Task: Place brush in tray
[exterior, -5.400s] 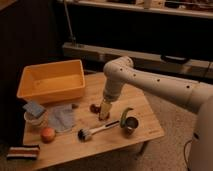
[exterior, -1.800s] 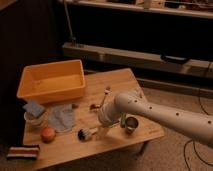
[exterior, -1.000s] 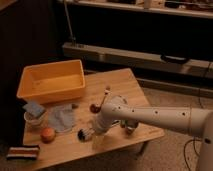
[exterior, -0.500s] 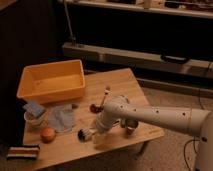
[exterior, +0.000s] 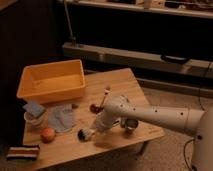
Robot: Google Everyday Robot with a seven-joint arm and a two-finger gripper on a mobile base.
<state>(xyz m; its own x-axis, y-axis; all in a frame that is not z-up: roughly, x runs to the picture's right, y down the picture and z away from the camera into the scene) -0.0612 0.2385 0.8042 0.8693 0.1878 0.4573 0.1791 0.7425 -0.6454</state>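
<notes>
One gripper (exterior: 97, 126) sits low over the near middle of the table (exterior: 120, 82), right at the handle of the brush (exterior: 84, 133). Whether it grips the handle cannot be told. Half a second ago it was in nearly the same spot, and the arm stood upright five seconds back. The brush lies flat where it lay before, with its dark head to the left. A red-headed utensil (exterior: 95, 106) lies just beyond it, and a metal cup (exterior: 131, 124) stands to the right. The tray (exterior: 50, 93) is well apart at the far left.
</notes>
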